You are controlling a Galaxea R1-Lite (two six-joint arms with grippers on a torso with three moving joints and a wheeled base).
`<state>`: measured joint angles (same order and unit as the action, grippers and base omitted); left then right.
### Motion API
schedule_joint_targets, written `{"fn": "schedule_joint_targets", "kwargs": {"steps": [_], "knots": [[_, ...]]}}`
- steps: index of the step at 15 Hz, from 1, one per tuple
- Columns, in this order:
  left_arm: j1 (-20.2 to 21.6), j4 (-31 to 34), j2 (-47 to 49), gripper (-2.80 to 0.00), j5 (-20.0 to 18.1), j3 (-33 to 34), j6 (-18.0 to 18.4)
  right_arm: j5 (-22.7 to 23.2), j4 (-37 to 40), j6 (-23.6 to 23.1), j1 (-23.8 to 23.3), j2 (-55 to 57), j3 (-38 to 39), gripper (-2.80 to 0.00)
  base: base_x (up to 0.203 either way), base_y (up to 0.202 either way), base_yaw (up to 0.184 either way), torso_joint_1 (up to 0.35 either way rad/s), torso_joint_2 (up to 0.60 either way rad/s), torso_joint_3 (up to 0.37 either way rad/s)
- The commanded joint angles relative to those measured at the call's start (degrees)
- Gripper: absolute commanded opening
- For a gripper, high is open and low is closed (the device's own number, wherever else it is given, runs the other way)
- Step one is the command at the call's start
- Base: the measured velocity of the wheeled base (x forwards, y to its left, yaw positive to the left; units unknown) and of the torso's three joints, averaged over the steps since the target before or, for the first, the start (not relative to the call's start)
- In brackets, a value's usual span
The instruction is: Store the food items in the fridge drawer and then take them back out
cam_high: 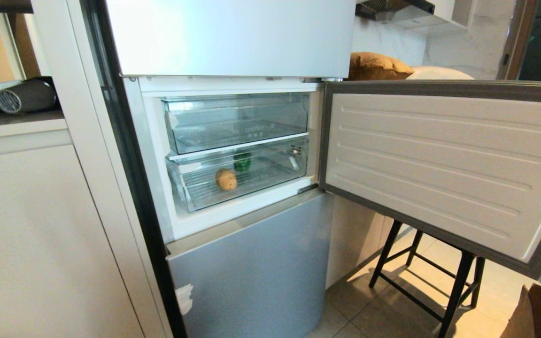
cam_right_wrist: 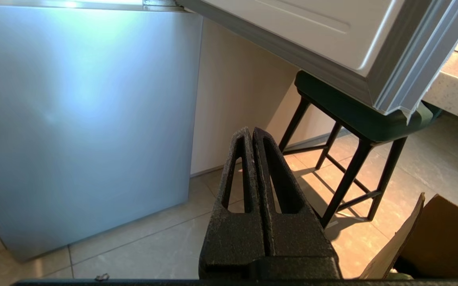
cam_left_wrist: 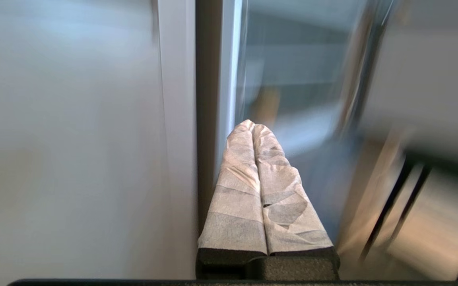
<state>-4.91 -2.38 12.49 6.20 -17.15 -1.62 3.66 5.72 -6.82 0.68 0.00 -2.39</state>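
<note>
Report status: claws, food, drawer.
Left claw and right claw shut, empty. Potato and bell pepper in lower drawer. Fridge door open, nothing blocking.

Clear ribbed plastic fridge drawer point(cam_high: 247, 180), matt tan potato point(cam_high: 226, 179), glossy green pepper point(cam_high: 242, 162), brushed metal lower door point(cam_high: 251, 267).

Tan potato point(cam_high: 226, 179), dark green pepper point(cam_high: 242, 162) (clear ribbed drawer point(cam_high: 270, 185))
</note>
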Motion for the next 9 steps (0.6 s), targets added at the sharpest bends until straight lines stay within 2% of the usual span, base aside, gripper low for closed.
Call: {"fn": "schedule_joint_targets", "kwargs": {"steps": [1,2,3,4,7,9], "knots": [[3.60,9.44,-11.38,-2.80,-3.95,11.39,2.20,0.03,0.26,0.11,0.02,0.07,0.26,-2.80,0.000,0.000,0.000,0.000,0.00,0.000],[4.37,11.50,-12.06,-2.80,-6.13,13.20,3.81,-0.05,0.26,0.23,0.02,0.00,0.28,-2.80,0.000,0.000,0.000,0.000,0.00,0.000],[4.79,12.41,-12.39,-2.80,-7.04,13.31,7.09,0.03,0.17,0.23,0.02,0.07,0.28,-2.80,0.000,0.000,0.000,0.000,0.00,0.000],[4.99,12.41,-12.41,-2.80,-7.16,13.38,8.27,-0.05,-0.01,0.23,0.02,0.02,0.37,-2.80,0.000,0.000,0.000,0.000,0.00,0.000],[4.91,11.78,-12.49,-2.80,-7.87,13.54,8.12,-0.18,-1.54,2.12,0.02,0.04,0.99,-2.80,0.000,0.000,0.000,0.000,0.00,0.000],[4.93,11.70,-12.49,-2.80,-8.11,13.54,5.73,-1.01,-2.55,2.87,0.02,0.06,1.20,-2.80,0.000,0.000,0.000,0.000,0.00,0.000]]}}
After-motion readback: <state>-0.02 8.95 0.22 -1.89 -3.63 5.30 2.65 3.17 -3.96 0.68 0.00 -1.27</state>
